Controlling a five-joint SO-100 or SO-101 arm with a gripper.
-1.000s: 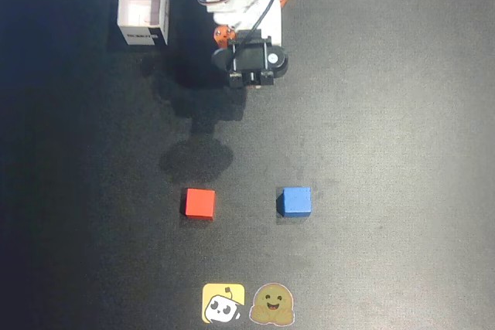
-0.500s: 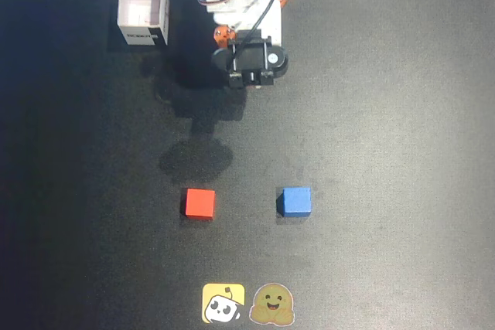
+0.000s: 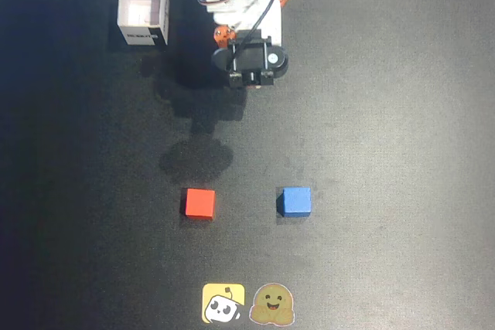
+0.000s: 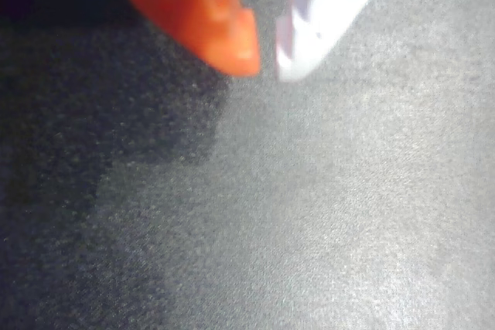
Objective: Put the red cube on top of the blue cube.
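The red cube [image 3: 199, 203] sits on the dark mat at lower centre of the overhead view. The blue cube [image 3: 295, 201] sits to its right, about two and a half cube widths away, not touching. The arm [image 3: 249, 53] is folded up at the top of that view, far from both cubes, with its fingertips hidden under the wrist. In the wrist view my gripper [image 4: 267, 67] shows an orange finger [image 4: 209, 13] and a white finger [image 4: 325, 13], tips almost together and holding nothing over bare mat. Neither cube shows in the wrist view.
A white open box [image 3: 143, 11] stands at the top left of the overhead view. Two stickers, one yellow [image 3: 224, 303] and one brown [image 3: 272, 304], lie at the bottom edge below the cubes.
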